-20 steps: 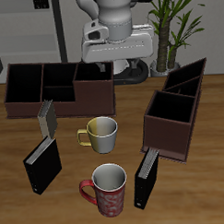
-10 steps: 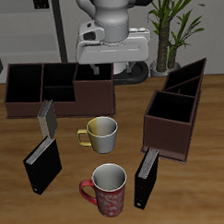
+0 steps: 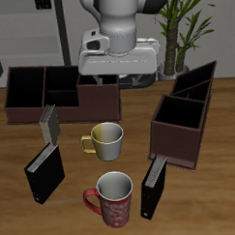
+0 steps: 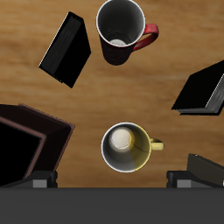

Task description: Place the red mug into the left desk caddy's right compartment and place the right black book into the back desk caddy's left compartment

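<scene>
We see the red mug (image 3: 113,198) upright on the table (image 3: 205,198) near its front edge, handle pointing sideways, nothing holding it. In the wrist view the same mug (image 4: 122,31) shows its white inside. Farther back stands the silver mug (image 3: 105,139) with a yellow handle. The right black book (image 3: 44,171) leans on edge beside the mugs, in front of the back caddy (image 3: 60,93), whose three sections lie in a row. The other black book (image 3: 153,188) stands on the far side of the red mug, clear of the left caddy (image 3: 185,123), whose square end section faces the table's front. Our gripper (image 3: 116,79) hangs high above the back caddy, well clear of everything. Its dark fingers (image 4: 38,181) sit wide apart, empty.
</scene>
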You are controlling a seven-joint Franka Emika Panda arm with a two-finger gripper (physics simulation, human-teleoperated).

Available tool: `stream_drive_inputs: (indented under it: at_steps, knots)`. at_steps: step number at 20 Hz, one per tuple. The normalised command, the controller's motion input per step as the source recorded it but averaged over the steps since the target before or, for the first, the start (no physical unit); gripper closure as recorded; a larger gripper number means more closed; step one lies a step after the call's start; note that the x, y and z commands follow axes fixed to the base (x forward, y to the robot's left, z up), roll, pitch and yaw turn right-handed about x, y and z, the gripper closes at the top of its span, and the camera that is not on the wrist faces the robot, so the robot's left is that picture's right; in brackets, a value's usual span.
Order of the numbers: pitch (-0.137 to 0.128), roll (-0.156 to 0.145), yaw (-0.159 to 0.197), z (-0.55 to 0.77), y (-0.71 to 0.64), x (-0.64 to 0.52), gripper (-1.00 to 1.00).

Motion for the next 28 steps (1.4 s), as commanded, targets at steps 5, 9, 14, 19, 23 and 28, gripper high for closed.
stream_drive_inputs:
  at_steps: [5, 9, 14, 19, 23, 28]
  knots:
    - [-0.005, -0.019, -0.045, 0.08, -0.15, 0.44, -1.00]
    - [-0.021, 0.009, -0.011, 0.03, -0.19, 0.46, -1.00]
    - [-0.024, -0.033, -0.046, -0.07, -0.17, 0.44, -1.00]
    - [-0.027, -0.020, -0.018, -0.18, 0.00, 0.43, -1.00]
    - [-0.020, 0.005, -0.053, -0.17, 0.04, 0.32, -1.00]
    - [-0.026, -0.022, -0.054, -0.12, -0.04, 0.24, -1.00]
